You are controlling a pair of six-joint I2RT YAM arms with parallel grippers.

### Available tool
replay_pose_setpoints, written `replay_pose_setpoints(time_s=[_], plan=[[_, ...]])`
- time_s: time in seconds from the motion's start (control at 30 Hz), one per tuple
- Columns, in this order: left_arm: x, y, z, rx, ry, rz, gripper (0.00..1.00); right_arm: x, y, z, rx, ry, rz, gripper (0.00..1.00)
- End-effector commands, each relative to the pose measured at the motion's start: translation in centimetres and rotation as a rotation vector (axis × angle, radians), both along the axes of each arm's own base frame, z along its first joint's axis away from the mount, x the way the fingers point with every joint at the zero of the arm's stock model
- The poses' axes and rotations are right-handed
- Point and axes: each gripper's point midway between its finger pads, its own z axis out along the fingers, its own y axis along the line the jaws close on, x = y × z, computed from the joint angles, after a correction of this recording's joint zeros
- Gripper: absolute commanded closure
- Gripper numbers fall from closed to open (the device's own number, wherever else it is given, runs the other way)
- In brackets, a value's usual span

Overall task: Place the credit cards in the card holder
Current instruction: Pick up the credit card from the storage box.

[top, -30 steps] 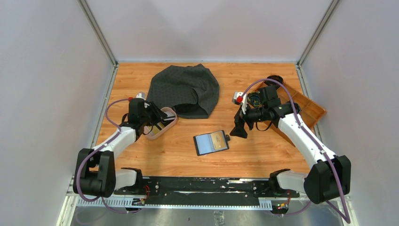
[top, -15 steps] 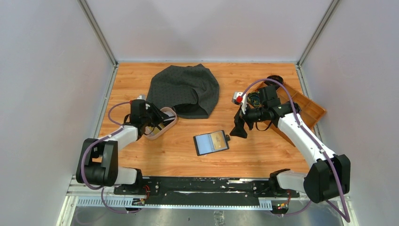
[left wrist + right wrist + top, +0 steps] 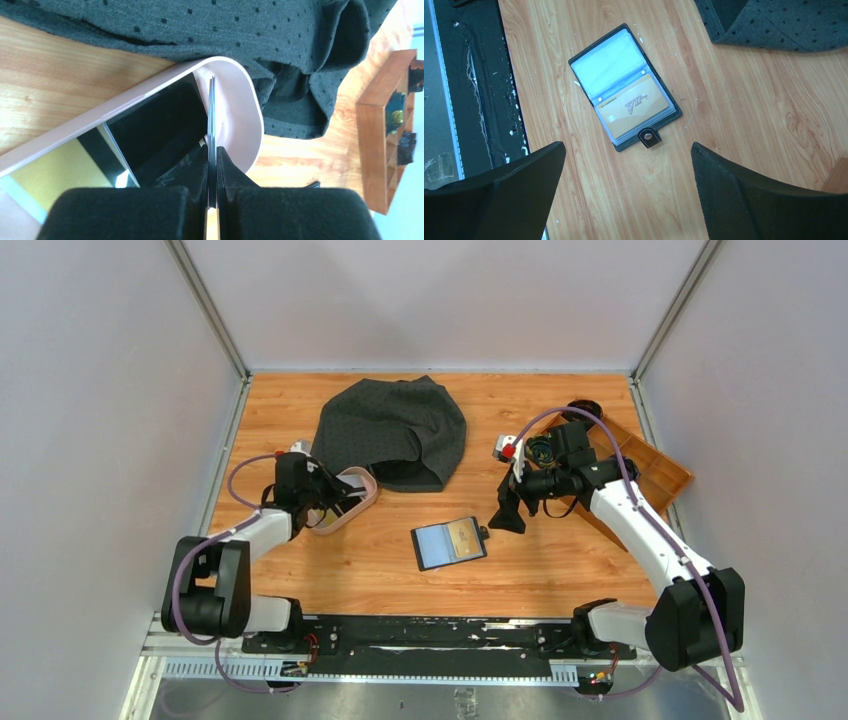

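Observation:
The card holder [image 3: 449, 542] lies open on the table, with greyish-blue pockets and a tan card [image 3: 634, 107] in the lower one; its snap tab points at my right gripper. My right gripper [image 3: 626, 146] is open and empty, hovering just right of the holder [image 3: 624, 87]. My left gripper [image 3: 212, 150] is shut on a thin stack of credit cards [image 3: 211, 110], seen edge-on, over the pink dish [image 3: 240, 100]. A dark card [image 3: 155, 125] and a yellow card [image 3: 45, 180] lie in the dish. From above, the left gripper [image 3: 335, 502] sits at the dish [image 3: 362, 490].
A dark dotted cloth [image 3: 395, 430] lies behind the dish, touching its far rim. A wooden compartment tray [image 3: 655, 470] with small items stands at the right edge, also in the left wrist view [image 3: 385, 130].
My left arm has shifted slightly at the dish and has now closed on the cards. The right arm and the card holder have not moved.

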Motion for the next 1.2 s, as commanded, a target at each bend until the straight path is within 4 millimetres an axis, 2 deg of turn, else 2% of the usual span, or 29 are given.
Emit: replay_pose_setpoints(time_s=[0.0,0.07,0.3,0.47,0.57,0.93,1.1,1.17], plan=[[-1.0,1.1,0.1,0.107,-0.059,-0.053,1.0,0.2,-0.2,-0.6,0.005,0.019,-0.002,0.0],[-1.1,1.3,0.2,0.132,-0.076,-0.064,0.99,0.1,0.0,-0.7,0.01,0.034,0.002,0.0],[-0.7,0.4,-0.6,0.078,-0.029,-0.098,0.76,0.1,0.0,-0.8,0.004,0.044,0.002,0.0],[-0.4,-0.1,-0.6,0.035,-0.014,-0.103,0.55,0.1,-0.1,-0.9,0.0,0.043,0.0,0.0],[0.0,0.0,-0.5,0.009,-0.015,-0.09,0.49,0.2,-0.1,-0.9,0.0,0.043,-0.002,0.0],[1.6,-1.2,0.0,-0.169,-0.037,-0.076,0.5,0.1,-0.1,-0.9,-0.006,0.037,-0.002,0.0],[2.2,-1.4,-0.2,-0.215,-0.042,-0.072,0.62,0.2,-0.2,-0.8,-0.006,0.032,-0.002,0.0],[2.2,-1.5,-0.5,-0.217,-0.033,-0.075,0.74,0.2,-0.2,-0.8,-0.006,0.031,-0.002,0.0]])
